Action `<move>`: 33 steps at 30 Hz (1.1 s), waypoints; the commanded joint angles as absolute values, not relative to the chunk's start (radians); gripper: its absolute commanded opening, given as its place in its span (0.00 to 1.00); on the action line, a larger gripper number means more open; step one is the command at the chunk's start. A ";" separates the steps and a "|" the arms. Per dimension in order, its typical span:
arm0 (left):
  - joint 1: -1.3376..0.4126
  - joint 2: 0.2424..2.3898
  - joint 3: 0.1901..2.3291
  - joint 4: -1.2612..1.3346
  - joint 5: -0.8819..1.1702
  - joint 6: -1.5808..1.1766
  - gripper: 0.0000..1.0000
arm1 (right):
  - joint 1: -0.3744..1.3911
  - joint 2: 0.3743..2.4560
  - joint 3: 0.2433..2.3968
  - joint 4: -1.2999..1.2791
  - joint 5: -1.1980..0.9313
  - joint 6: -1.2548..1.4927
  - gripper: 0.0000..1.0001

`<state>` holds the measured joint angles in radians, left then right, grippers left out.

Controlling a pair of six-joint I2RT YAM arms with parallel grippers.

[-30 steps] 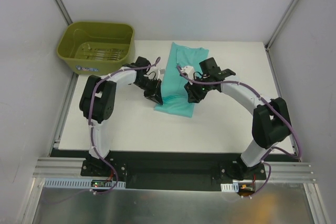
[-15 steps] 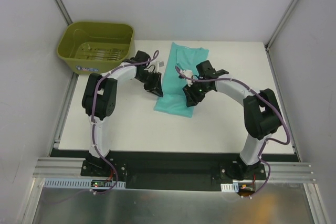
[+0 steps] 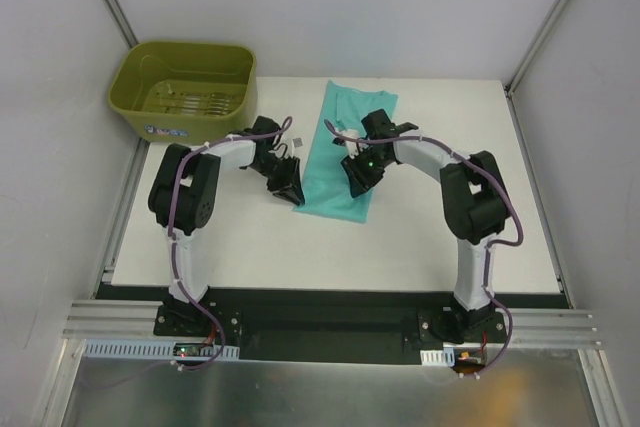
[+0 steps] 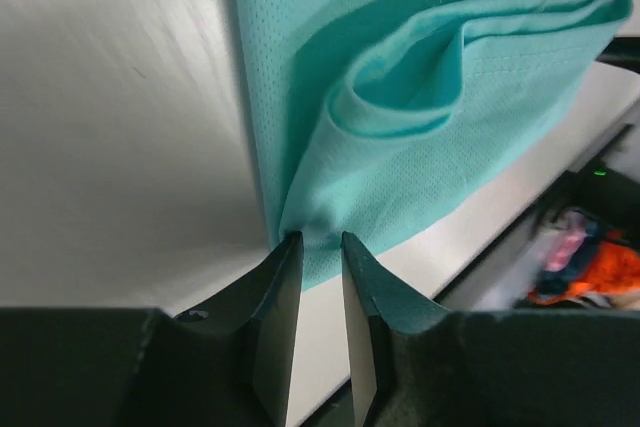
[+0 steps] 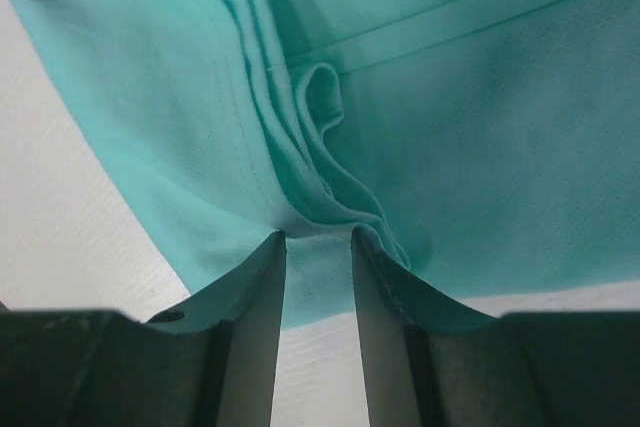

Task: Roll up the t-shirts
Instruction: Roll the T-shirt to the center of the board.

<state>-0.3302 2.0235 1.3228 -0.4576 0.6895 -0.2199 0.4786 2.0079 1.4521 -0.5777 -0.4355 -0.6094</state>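
The teal-green t-shirt [image 3: 347, 125] lies folded into a long narrow strip running from the table's far middle toward me. My left gripper [image 3: 287, 188] is at the strip's near left edge. In the left wrist view it [image 4: 320, 239] is part open at a bunched edge of the t-shirt [image 4: 400, 147], which rises in a loose fold. My right gripper [image 3: 358, 173] is on the strip's near right side. In the right wrist view it [image 5: 318, 235] is part open over stacked hem layers of the t-shirt [image 5: 500, 147].
An olive-green tub [image 3: 185, 82] stands at the far left corner of the white table [image 3: 450, 237]. Grey walls with metal posts enclose the far side and both sides. A black base strip runs along the near edge.
The right arm's elbow has swung left and its gripper has come down on the shirt. The left gripper went away from me, then came back near. The near end lies flat.
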 commanded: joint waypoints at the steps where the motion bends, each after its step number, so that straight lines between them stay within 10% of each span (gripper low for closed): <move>1: -0.382 1.954 1.180 -0.408 0.612 -0.320 0.25 | 0.486 2.058 1.551 -0.681 -0.417 -0.598 0.36; 17: -0.430 1.600 1.037 -0.529 0.452 -0.445 0.58 | 0.423 1.801 1.468 -0.755 -0.414 -0.499 0.48; 33: -0.494 1.733 0.890 -0.311 0.652 -0.667 0.64 | 0.287 1.773 1.144 -0.627 -0.598 -0.150 0.67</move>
